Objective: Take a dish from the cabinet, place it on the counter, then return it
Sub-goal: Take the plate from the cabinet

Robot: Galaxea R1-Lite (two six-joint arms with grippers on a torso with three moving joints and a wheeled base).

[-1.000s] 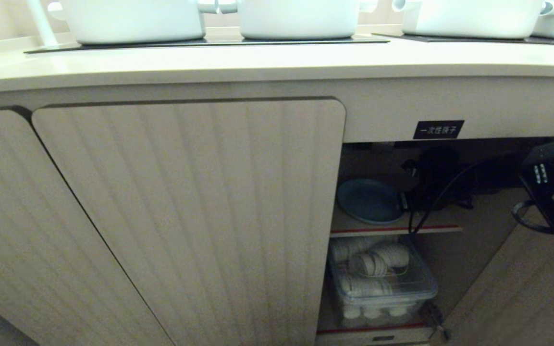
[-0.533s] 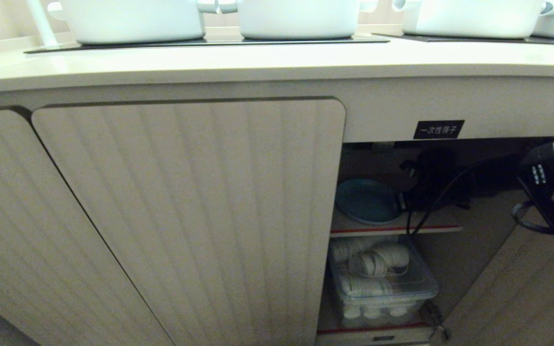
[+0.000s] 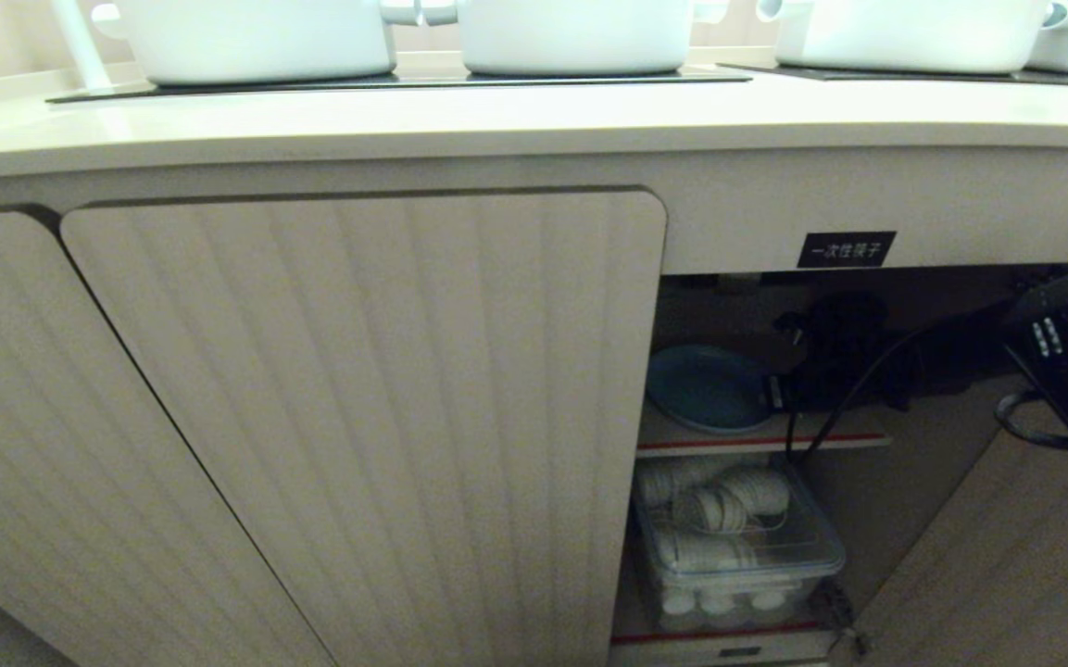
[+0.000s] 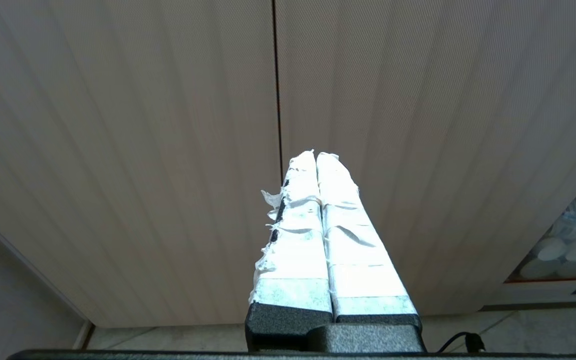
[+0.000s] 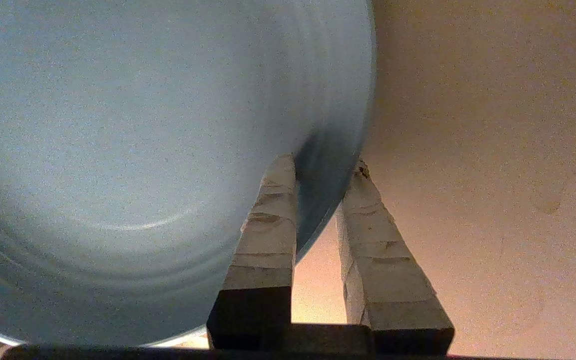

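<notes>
My right gripper (image 5: 317, 167) is inside the open right-hand bay of the cabinet (image 3: 358, 417), its two taped fingers (image 5: 268, 225) clamped on the rim of the dish (image 5: 118, 150): one finger lies over the inner face of the plate, the other behind the rim. In the head view the dish (image 3: 705, 389) is on the upper shelf (image 3: 830, 443), just behind the shelf's red-striped front edge, with my right gripper (image 3: 779, 394) meeting its right rim. Whether the plate rests fully on the shelf or is tipped a little off it, I cannot tell. My right arm (image 3: 1066, 371) reaches in from the right, a black cable (image 3: 830, 408) looping down in front of the shelf.

Below the shelf sits a clear plastic box (image 3: 737, 547) holding stacked white bowls. A small black label (image 3: 846, 249) with white characters is fixed on the panel above the opening. The ribbed door (image 3: 358, 417) to the left of the opening is closed, and the bay's own door (image 3: 997, 556) stands swung out at the lower right.

Above, the counter (image 3: 534, 125) carries white pots (image 3: 575, 37) on black cooktop panels (image 3: 404, 81).

My left gripper (image 4: 315, 156) is parked low in front of the ribbed doors, its white-wrapped fingers pressed together with nothing between them.
</notes>
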